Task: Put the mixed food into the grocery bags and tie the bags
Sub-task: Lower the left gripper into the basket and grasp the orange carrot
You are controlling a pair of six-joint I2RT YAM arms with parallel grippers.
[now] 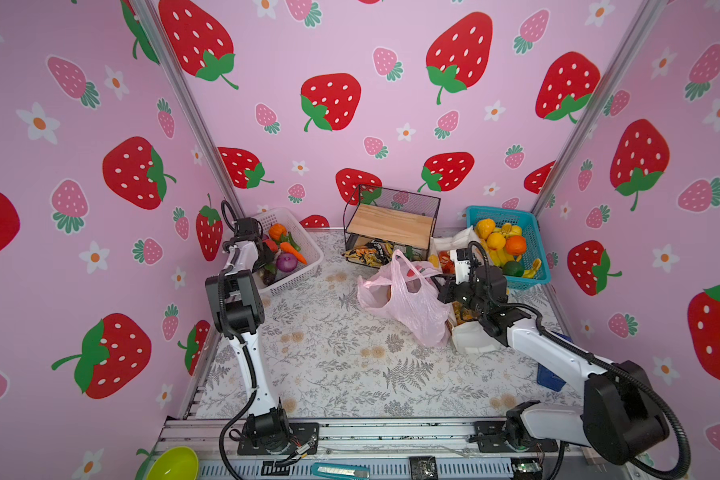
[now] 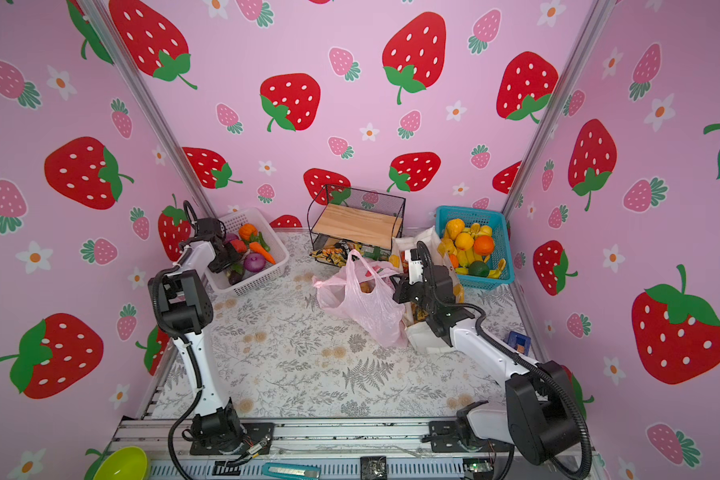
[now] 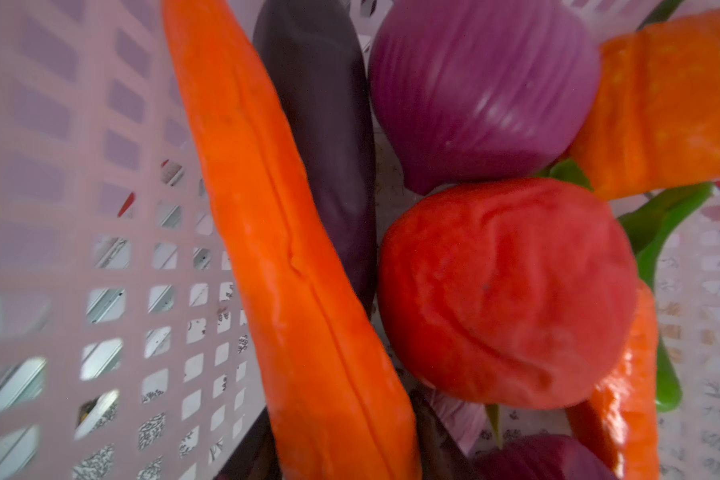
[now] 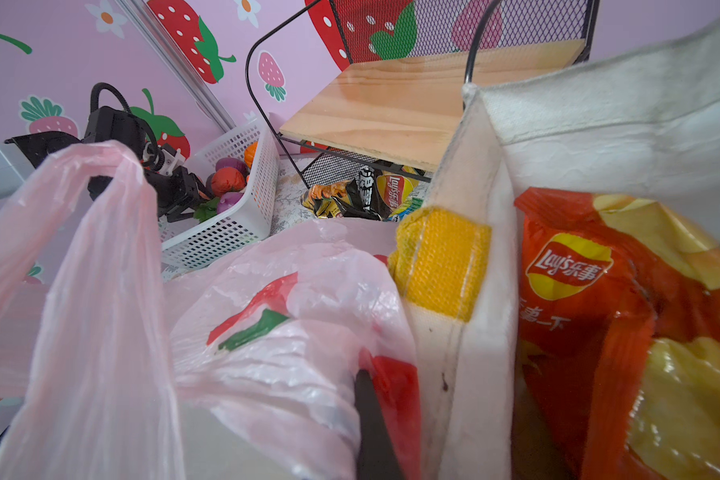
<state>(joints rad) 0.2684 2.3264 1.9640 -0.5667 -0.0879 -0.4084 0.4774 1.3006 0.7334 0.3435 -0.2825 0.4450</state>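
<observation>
Two grocery bags are counted right of centre, touching: a pink bag (image 1: pixel 404 299) and, on its right, a white tote (image 1: pixel 470 340). One red-orange packet (image 4: pixel 578 291) marked "Lay's" is seen inside the tote. A second packet (image 4: pixel 387 193), also marked "Lay's", lies under the wire rack (image 1: pixel 391 224) at the far side. The right gripper (image 1: pixel 443 289) is closed on the pink bag's rim. In the white basket (image 1: pixel 298 276), far left, one tomato (image 3: pixel 504 291), one purple onion (image 3: pixel 483 91) and a long carrot (image 3: pixel 287 249) lie just beside the left gripper (image 2: pixel 228 261). That gripper stands about half open.

Lab booth: printed walls (image 1: pixel 350 54), rail-mounted arms (image 1: pixel 253 374)
</observation>
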